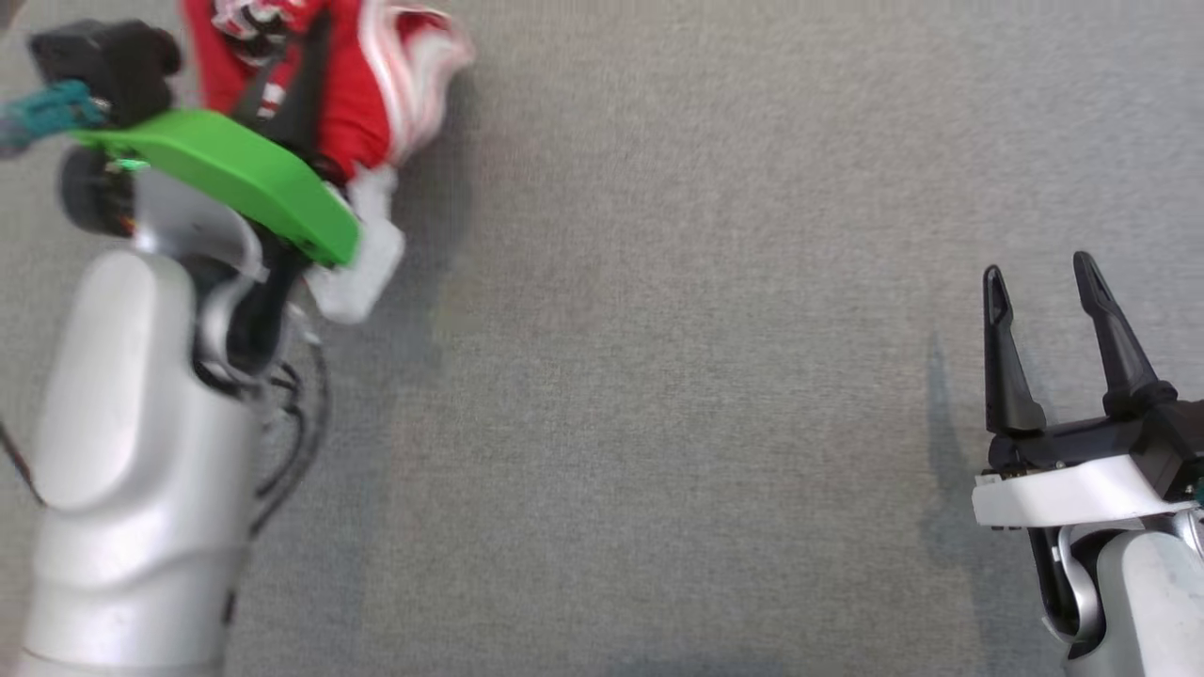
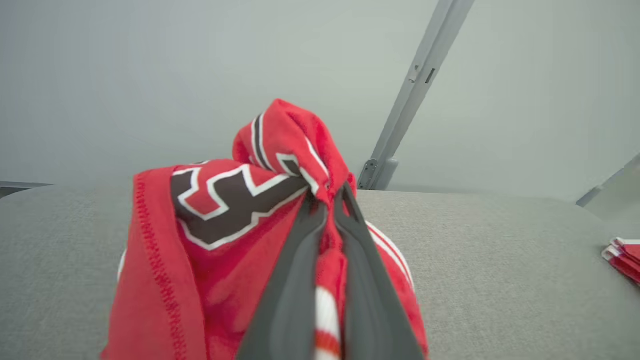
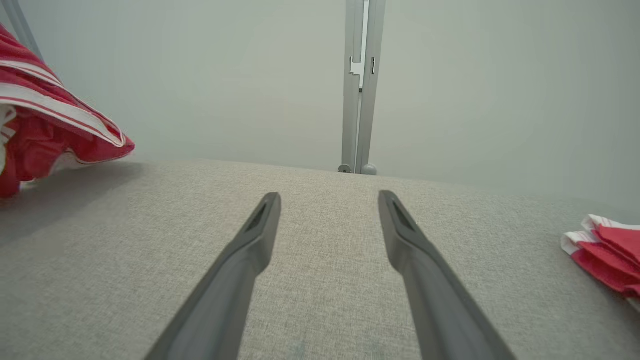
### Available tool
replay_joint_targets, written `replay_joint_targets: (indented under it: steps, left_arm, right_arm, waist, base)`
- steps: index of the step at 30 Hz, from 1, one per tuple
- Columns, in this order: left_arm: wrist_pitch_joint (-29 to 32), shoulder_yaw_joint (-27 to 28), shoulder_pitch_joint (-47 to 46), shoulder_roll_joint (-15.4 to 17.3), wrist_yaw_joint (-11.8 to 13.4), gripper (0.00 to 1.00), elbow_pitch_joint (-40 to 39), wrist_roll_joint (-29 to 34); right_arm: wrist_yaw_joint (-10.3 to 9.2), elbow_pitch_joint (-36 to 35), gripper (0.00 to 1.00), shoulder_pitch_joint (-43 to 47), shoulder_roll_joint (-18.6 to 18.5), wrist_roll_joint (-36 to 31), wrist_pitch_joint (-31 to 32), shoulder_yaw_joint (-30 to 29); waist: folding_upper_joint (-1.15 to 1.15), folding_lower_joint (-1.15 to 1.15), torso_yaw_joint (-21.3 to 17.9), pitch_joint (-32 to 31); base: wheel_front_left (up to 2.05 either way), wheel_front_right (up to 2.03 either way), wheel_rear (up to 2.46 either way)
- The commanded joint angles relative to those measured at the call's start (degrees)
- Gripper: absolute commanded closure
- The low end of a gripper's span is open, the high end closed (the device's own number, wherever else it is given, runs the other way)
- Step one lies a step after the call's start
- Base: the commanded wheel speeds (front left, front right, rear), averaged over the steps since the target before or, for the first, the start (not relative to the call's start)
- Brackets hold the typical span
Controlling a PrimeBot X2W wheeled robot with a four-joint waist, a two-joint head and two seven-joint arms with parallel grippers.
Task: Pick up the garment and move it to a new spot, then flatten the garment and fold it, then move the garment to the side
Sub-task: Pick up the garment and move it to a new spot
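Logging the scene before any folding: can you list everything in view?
garment: one, red with white stripes and dark lettering, bunched at the table's far left
second cloth: one, red and white, layered, on the table, at the right of the right wrist view
table: one, grey fabric top
posts: at least two, grey metal, behind the table
green cover: one, on the left wrist
left gripper: dark, shut on the garment
right gripper: dark, open, near right

You have a grey woven fabric surface [image 1: 715, 376] across the whole head view, evenly lit, with soft shadows at the upper left and lower right. In the right wrist view a plain pale wall [image 3: 225, 75] stands behind its far edge, and a grey metal post [image 3: 361, 85] rises upright at top centre; in the left wrist view a similar post slants toward the upper right.
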Motion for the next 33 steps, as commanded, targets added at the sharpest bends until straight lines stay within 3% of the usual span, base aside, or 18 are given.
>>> replay_joint_targets:
  steps: [1,5,8,13,18,19,21,26,29,33]
  left_arm:
    - [1.80,-1.37,2.81,-1.47,0.67,1.00,-4.67,-0.96]
    - [5.98,-6.08,8.57,-5.35,4.22,1.00,-16.85,-1.23]
    - [6.98,-10.51,10.73,-7.53,6.70,1.00,-19.35,-0.43]
    - [4.04,-18.59,10.27,-8.96,10.17,1.00,-14.77,-1.53]
    - [-4.74,-25.52,6.37,-8.95,16.80,1.00,-6.82,-6.69]
    - [-6.62,-27.25,5.89,-9.00,17.59,0.85,-5.30,-8.33]
    - [-10.61,-30.50,5.24,-9.05,17.97,0.00,-2.83,-13.14]
    - [-17.86,-38.54,4.64,-8.92,16.44,0.00,1.08,-21.12]
    - [-22.79,-40.64,3.83,-8.98,17.66,0.00,2.48,-20.46]
    - [-25.78,-39.26,5.34,-8.64,19.37,0.00,1.40,-17.01]
  right_arm:
    - [-0.06,0.06,0.00,1.17,0.46,0.57,-0.18,-0.39]
    - [-0.06,0.28,0.00,1.09,1.57,0.68,-0.18,-0.61]
    - [-0.06,0.48,0.00,0.74,2.22,0.94,-0.18,-0.61]
    - [-0.06,1.29,0.00,-0.70,3.19,1.47,-0.18,0.09]
    - [-0.06,2.21,0.00,-1.10,3.80,1.96,-0.18,0.02]
    - [-0.06,2.37,0.00,-1.00,3.91,2.02,-0.18,-0.01]
    - [-0.06,2.61,0.00,-0.59,4.01,2.18,-0.18,-0.12]
    - [-0.06,2.95,0.00,0.85,4.07,2.47,-0.18,-0.96]
    - [-0.06,2.94,0.00,1.87,4.08,1.68,-0.18,-1.66]
    - [-0.06,2.19,0.00,4.11,3.97,0.18,-0.18,-2.86]
  waist:
    - [0.00,0.00,-5.25,-6.11]
    - [0.00,0.00,-9.36,-6.28]
    - [0.00,0.00,-12.48,-5.92]
    - [0.00,0.00,-18.77,-4.57]
    - [0.00,0.00,-22.90,-3.79]
    - [0.00,0.00,-23.37,-3.67]
    - [0.00,0.00,-23.82,-3.49]
    - [0.00,0.00,-22.94,-4.23]
    - [0.00,0.00,-21.15,-6.14]
    - [0.00,0.00,-18.19,-9.91]
  base:
    - [0.00,0.00,0.00]
    - [0.00,0.00,0.00]
    - [0.00,0.00,0.00]
    - [0.00,0.00,0.00]
    - [0.00,0.00,0.00]
    - [0.00,0.00,0.00]
    - [0.00,0.00,0.00]
    - [0.00,0.00,0.00]
    - [0.00,0.00,0.00]
    - [0.00,0.00,0.00]
